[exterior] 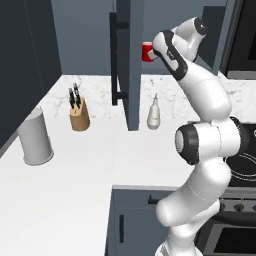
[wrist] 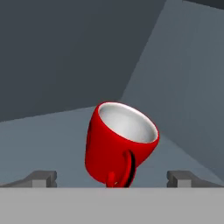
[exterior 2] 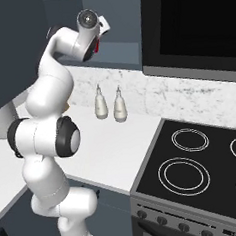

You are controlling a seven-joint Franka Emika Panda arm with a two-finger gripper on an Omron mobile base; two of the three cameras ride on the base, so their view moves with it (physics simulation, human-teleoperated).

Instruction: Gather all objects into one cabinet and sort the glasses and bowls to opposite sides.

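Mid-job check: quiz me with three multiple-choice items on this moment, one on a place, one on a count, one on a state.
1. Where is the red mug?
A. on the stove
B. on the cabinet shelf
C. beside the knife block

2. How many white soap bottles stand on the counter?
A. one
B. two
C. four

3. How is the gripper?
A. open, mug between the fingertips
B. shut on the mug
C. shut on a bottle

Answers:
1 B, the hand view shows it on the shelf.
2 B, the right base view shows two.
3 A, the fingertips stand wide apart of the mug.
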